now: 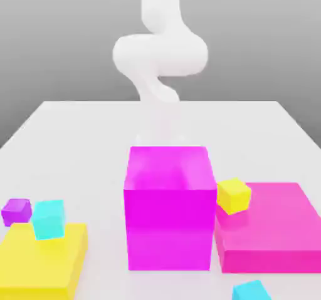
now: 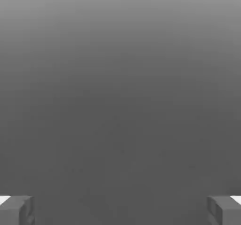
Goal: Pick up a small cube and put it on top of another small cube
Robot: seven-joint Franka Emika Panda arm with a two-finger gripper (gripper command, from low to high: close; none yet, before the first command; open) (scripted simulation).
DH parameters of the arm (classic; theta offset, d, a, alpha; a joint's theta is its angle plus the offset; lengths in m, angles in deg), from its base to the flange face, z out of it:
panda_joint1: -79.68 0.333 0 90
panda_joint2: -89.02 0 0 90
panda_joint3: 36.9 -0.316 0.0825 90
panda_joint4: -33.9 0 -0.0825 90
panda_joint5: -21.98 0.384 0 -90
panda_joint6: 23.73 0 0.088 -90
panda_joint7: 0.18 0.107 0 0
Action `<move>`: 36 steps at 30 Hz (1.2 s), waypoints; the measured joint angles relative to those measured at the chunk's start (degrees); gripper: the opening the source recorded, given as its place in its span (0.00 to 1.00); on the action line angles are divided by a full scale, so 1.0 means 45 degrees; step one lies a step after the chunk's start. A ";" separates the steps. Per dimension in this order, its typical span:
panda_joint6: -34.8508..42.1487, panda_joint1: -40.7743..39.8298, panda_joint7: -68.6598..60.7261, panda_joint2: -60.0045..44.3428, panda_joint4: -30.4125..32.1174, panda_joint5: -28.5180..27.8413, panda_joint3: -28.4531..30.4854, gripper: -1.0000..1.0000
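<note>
One small cyan cube (image 1: 48,219) rests at the back edge of a flat yellow slab (image 1: 44,264) on the exterior view's left. A second small cyan cube (image 1: 251,290) lies on the table at the front right, cut off by the frame edge. The white arm (image 1: 160,54) rises behind the big magenta cube (image 1: 169,211), which hides its lower part. In the hand view my gripper (image 2: 120,210) is open: its grey fingertips (image 2: 16,210) stand far apart, with nothing but a plain grey background between them.
A small yellow cube (image 1: 234,195) sits on a flat magenta slab (image 1: 276,236) to the right of the big magenta cube. A small purple cube (image 1: 16,211) lies beside the left cyan cube. The white table (image 1: 81,142) stretches back behind the blocks.
</note>
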State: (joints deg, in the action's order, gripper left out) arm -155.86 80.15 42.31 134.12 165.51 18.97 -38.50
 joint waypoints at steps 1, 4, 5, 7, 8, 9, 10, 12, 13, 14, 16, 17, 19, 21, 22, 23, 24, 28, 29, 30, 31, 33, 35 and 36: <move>-0.0029 0.0045 -0.0322 -0.0086 -0.0017 -0.0287 -0.0149 0.50; -0.0091 0.0174 -0.1244 -0.0394 -0.0072 -0.1090 -0.0550 0.50; -0.0105 0.0215 -0.1550 -0.0515 -0.0092 -0.1348 -0.0674 0.50; -0.0125 0.0298 -0.2165 -0.0784 -0.0133 -0.1856 -0.0908 0.50; -0.0131 0.0340 -0.2475 -0.0932 -0.0155 -0.2107 -0.1018 0.50; -0.0135 0.0382 -0.2789 -0.1088 -0.0177 -0.2354 -0.1123 0.50; -0.0137 0.0422 -0.3107 -0.1253 -0.0200 -0.2596 -0.1224 0.50; -0.0135 0.0503 -0.3751 -0.1604 -0.0247 -0.3070 -0.1410 0.50; -0.0131 0.0545 -0.4078 -0.1791 -0.0271 -0.3301 -0.1494 0.50; -0.0126 0.0587 -0.4409 -0.1984 -0.0296 -0.3528 -0.1572 0.50; -0.0120 0.0654 -0.5089 -0.2387 -0.0343 -0.3957 -0.1723 0.50; -0.0110 0.0697 -0.5434 -0.2598 -0.0369 -0.4168 -0.1784 0.50; -0.0092 0.0783 -0.6137 -0.3034 -0.0419 -0.4573 -0.1886 0.50; -0.0076 0.0869 -0.6859 -0.3488 -0.0469 -0.4952 -0.1963 0.50; -0.0067 0.0921 -0.7225 -0.3720 -0.0493 -0.5136 -0.1986 0.50; -0.0062 0.0966 -0.7600 -0.3956 -0.0518 -0.5309 -0.2008 0.50; -0.0058 0.1011 -0.7980 -0.4194 -0.0541 -0.5474 -0.2024 0.50; -0.0061 0.1199 -0.9559 -0.5165 -0.0630 -0.6053 -0.2023 0.50; -0.0068 0.1240 -0.9972 -0.5410 -0.0650 -0.6175 -0.2014 0.50; -0.0080 0.1277 -1.0392 -0.5656 -0.0669 -0.6285 -0.2003 0.50; -0.0091 0.1344 -1.0800 -0.5904 -0.0689 -0.6406 -0.1961 0.50; -0.0129 0.1405 -1.1679 -0.6395 -0.0724 -0.6573 -0.1926 0.50; -0.0189 0.1469 -1.2581 -0.6884 -0.0753 -0.6709 -0.1871 0.50; -0.0224 0.1498 -1.3040 -0.7128 -0.0767 -0.6763 -0.1841 0.50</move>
State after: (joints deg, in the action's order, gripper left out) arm -156.87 86.89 -16.37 102.04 162.06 -11.46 -46.78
